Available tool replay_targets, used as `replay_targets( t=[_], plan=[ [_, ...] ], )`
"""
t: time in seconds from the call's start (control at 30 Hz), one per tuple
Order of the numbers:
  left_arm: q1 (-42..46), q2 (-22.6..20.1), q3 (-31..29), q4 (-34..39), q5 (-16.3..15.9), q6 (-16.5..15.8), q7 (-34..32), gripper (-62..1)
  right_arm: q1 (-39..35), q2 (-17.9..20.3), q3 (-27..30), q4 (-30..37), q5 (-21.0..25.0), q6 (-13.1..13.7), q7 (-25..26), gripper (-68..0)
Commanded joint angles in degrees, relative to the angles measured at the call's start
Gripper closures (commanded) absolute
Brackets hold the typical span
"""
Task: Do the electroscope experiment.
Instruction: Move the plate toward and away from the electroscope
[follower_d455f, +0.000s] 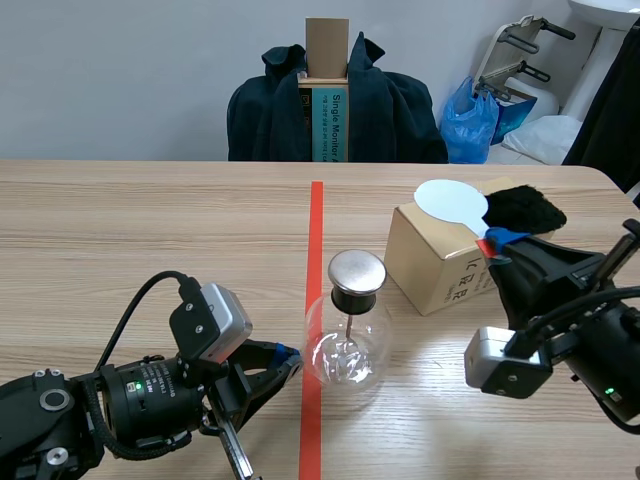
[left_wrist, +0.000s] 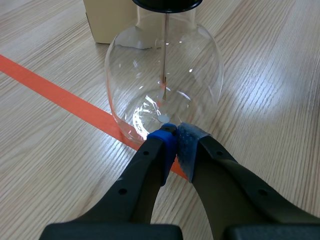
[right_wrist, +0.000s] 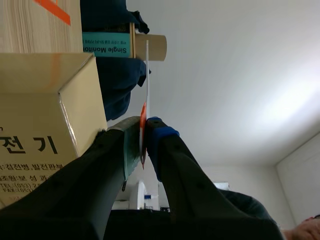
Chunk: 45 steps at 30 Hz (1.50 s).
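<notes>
Cardboard box (follower_d455f: 430, 262) right of the tape (follower_d455f: 316, 220); glass electroscope (follower_d455f: 347, 347) on the tape; right gripper (follower_d455f: 496, 244) pinches the white paddle (follower_d455f: 452, 203) by its handle, disc above the box; left gripper (left_wrist: 175, 134), closed empty, at the electroscope's base, perhaps touching; lower the disc gently toward the metal cap (follower_d455f: 357, 270).

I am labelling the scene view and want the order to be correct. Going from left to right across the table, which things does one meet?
left gripper → glass electroscope flask → cardboard box → right gripper, shut on the white paddle
</notes>
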Motion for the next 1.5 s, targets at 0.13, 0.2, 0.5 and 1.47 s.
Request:
replay_targets(
  t=[0.13, 0.2, 0.5, 1.47],
  plan=[
    [-0.3, 0.3, -0.4, 0.7, -0.4, -0.1, -0.8, -2.7, 0.2, 0.6, 0.4, 0.0, 0.4, -0.5, 6.5, -0.8],
    [-0.3, 0.3, -0.4, 0.7, -0.4, -0.1, -0.8, -2.7, 0.2, 0.6, 0.4, 0.0, 0.4, -0.5, 9.2, -0.8],
    [-0.3, 0.3, -0.4, 0.7, -0.4, -0.1, -0.8, -2.7, 0.2, 0.6, 0.4, 0.0, 0.4, -0.5, 19.9, -0.8],
    [-0.3, 0.3, -0.4, 0.7, -0.4, -0.1, -0.8, -2.7, 0.2, 0.6, 0.4, 0.0, 0.5, -0.5, 19.8, -0.8]
  ],
)
